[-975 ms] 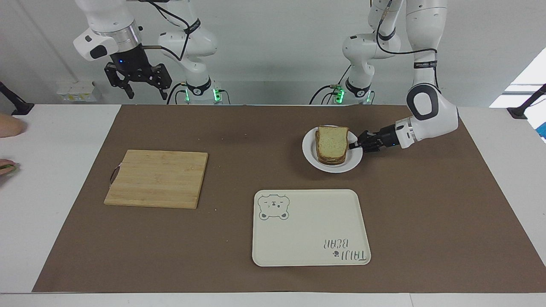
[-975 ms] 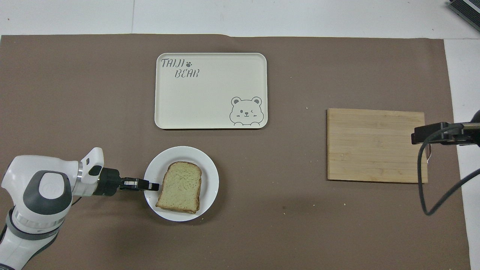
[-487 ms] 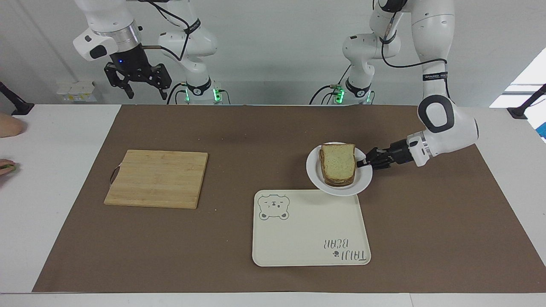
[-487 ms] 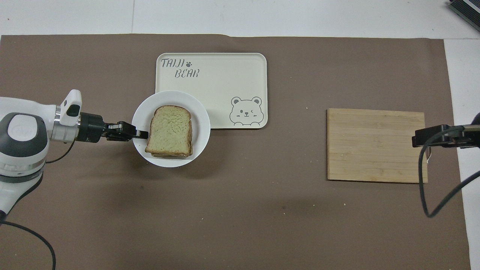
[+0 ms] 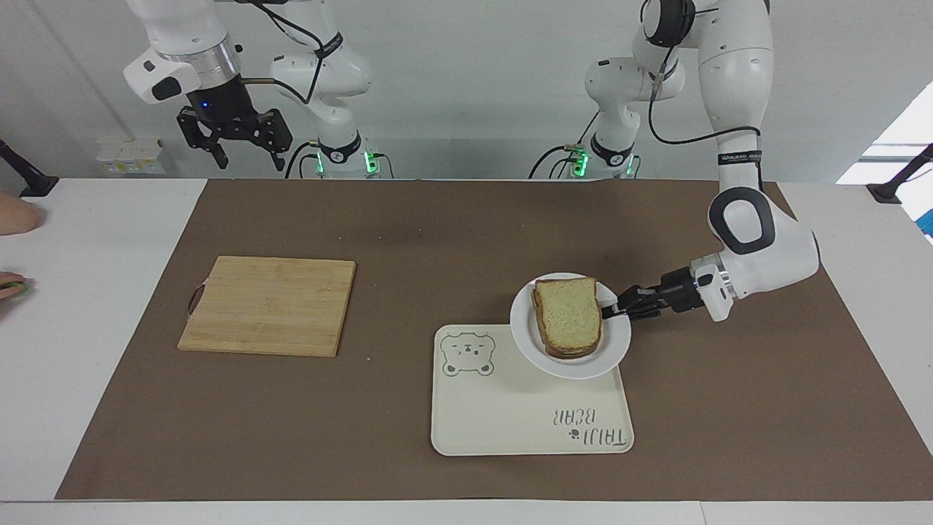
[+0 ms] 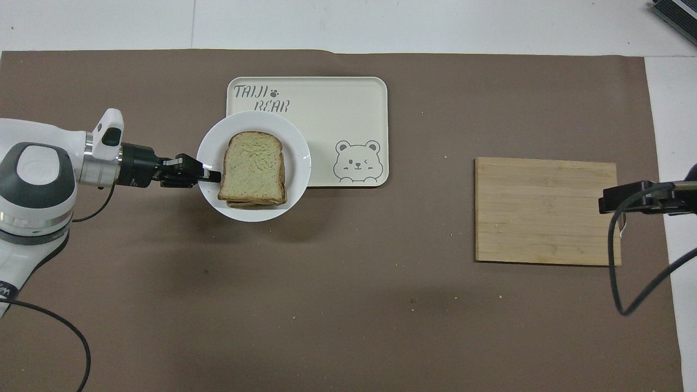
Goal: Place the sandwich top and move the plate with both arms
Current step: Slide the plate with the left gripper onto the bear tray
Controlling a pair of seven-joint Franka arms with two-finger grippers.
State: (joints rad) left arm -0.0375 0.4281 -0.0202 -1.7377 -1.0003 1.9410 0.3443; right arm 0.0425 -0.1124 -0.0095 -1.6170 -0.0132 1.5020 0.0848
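White plate, bread stacked on it, is pinched at its rim by the left gripper, lower right of centre, apparently lifted over the tray corner. Transfer under way; next, lowering squarely. Right gripper waits spread, upper left.

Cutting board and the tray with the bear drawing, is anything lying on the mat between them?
Nothing but bare brown mat and a few crumbs lies between the cutting board and the tray; the overhead view shows it best.
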